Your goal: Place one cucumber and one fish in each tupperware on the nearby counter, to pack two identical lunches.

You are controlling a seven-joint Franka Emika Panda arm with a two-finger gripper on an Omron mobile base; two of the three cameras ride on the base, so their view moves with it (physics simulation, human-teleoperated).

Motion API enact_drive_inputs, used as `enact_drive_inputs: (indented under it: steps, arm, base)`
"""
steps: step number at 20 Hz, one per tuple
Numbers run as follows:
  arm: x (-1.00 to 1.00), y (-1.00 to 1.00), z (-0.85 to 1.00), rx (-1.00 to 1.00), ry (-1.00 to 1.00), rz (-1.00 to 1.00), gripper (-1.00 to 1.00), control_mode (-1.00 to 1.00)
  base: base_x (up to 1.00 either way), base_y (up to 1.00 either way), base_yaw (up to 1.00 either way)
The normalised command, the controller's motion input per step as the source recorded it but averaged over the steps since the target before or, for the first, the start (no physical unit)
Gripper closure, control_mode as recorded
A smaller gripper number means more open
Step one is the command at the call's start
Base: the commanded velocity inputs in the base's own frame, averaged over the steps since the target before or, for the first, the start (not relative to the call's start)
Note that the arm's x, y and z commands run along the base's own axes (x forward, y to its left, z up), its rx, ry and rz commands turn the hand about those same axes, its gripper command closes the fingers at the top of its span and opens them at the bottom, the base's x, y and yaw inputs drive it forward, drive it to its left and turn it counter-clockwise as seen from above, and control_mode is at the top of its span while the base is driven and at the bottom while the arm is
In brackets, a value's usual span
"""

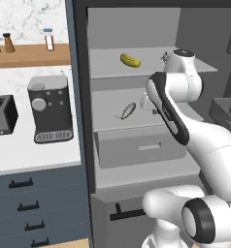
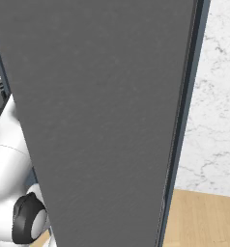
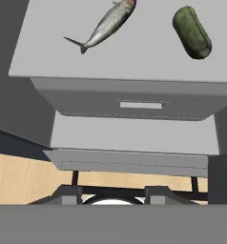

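Fish (image 3: 108, 25) and dark green cucumber (image 3: 192, 32) lie flat on your middle fridge shelf (image 3: 48, 57), apart, above the drawer (image 3: 134, 102), presumably stored there for picking. Your claw hangs before that shelf's front edge, tips apart, holding nothing. The fish lies diagonal, tail toward the front edge. Farther up, the yellow banana (image 1: 130, 60) lies along the top shelf (image 1: 151, 63).

Nothing here can be read. The coffee machine (image 1: 51, 109) and the toaster (image 1: 2, 115) on the bench (image 1: 20, 155) carry no brand or lettering, the small jar (image 1: 49, 39) on the wooden shelf (image 1: 30, 54) has a blank label, and the fridge drawer (image 3: 134, 102) front is plain grey.
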Motion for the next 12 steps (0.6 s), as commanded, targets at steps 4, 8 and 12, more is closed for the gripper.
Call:
enact_drive_inputs:
  steps: [4,8,12]
  arm:
    - [-0.11,0.0,0.0,0.0,-0.03,0.0,-1.0,-1.0]
    - [0.17,0.03,-0.22,-0.02,0.1,0.0,-1.0,-1.0]
    - [0.4,0.04,-0.44,-0.07,0.23,0.0,-1.0,-1.0]
  base:
    - [0.0,0.0,0.0]
    - [0.0,0.0,0.0]
    - [0.0,0.0,0.0]
